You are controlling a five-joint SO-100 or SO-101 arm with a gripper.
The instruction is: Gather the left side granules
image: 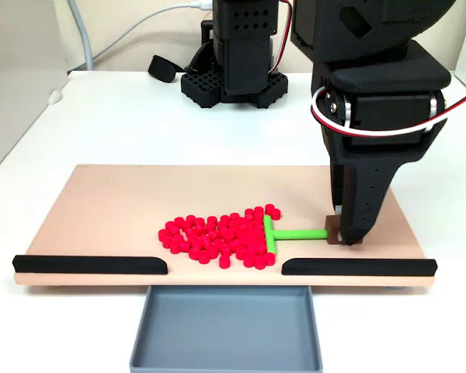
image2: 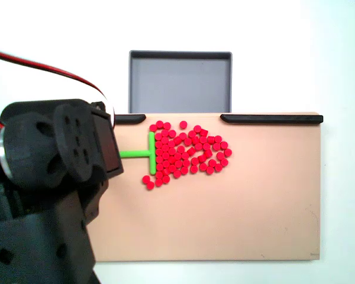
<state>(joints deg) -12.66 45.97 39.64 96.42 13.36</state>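
The red granules [image: 217, 237] lie in one dense heap on the tan board [image: 101, 210], near its front middle in a fixed view. In the other fixed view the same granules [image2: 186, 155] spread to the right of the green T-shaped tool [image2: 148, 152]. The tool's crossbar [image: 269, 233] presses against the heap's right edge, with a few granules just past its ends. My black gripper [image: 346, 237] points down at the board and is shut on the brown end of the tool's stem. In the other fixed view the arm's body [image2: 53, 177] hides the fingers.
Two black rails [image: 89, 265] [image: 359, 267] line the board's front edge with a gap between them. A grey tray [image: 227, 330] sits below that gap; from above the tray [image2: 180, 83] is bare. The arm's base [image: 237, 74] stands behind the board.
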